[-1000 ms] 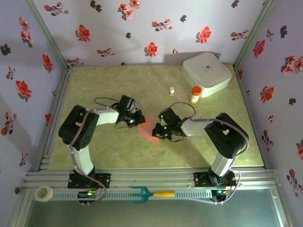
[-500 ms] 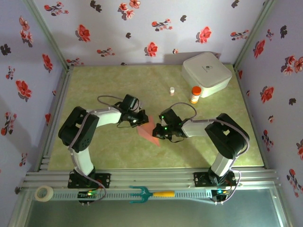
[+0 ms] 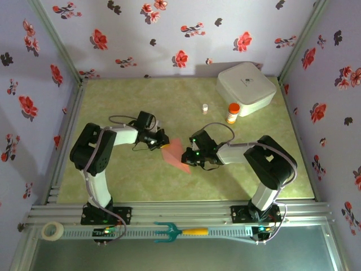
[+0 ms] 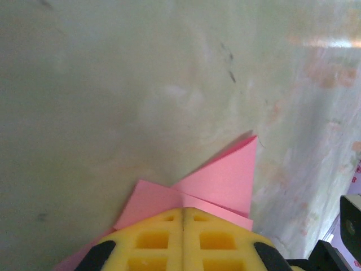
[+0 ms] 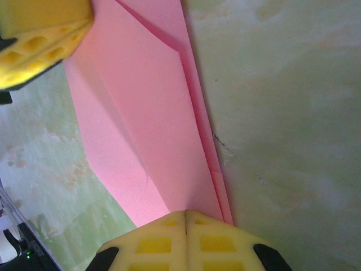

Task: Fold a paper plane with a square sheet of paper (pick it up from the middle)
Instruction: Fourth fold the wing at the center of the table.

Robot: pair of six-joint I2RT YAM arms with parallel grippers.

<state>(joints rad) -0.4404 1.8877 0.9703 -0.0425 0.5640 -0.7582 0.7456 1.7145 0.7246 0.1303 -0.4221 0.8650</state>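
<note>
The square sheet of paper (image 3: 176, 153) lies on the green table, folded into a slim salmon-pink paper plane shape with layered creases. In the left wrist view a pointed flap of the paper (image 4: 224, 179) sticks out past my left gripper (image 4: 183, 210), whose yellow fingers are shut and rest on the paper's edge. My right gripper (image 5: 185, 213) is also shut, its tips pressed on the other end of the paper (image 5: 141, 118). From above, the left gripper (image 3: 163, 145) and right gripper (image 3: 186, 158) face each other across the paper. A left finger (image 5: 39, 34) shows in the right wrist view.
A white rounded box (image 3: 246, 87) stands at the back right, with an orange-capped bottle (image 3: 232, 113) and a small white vial (image 3: 205, 108) in front of it. A teal fork with a yellow handle (image 3: 179, 231) and a tape roll (image 3: 53, 230) lie on the front rail.
My left gripper slid right over the paper, then drew back to the left, uncovering more of the pink paper. The right gripper has stayed in place.
</note>
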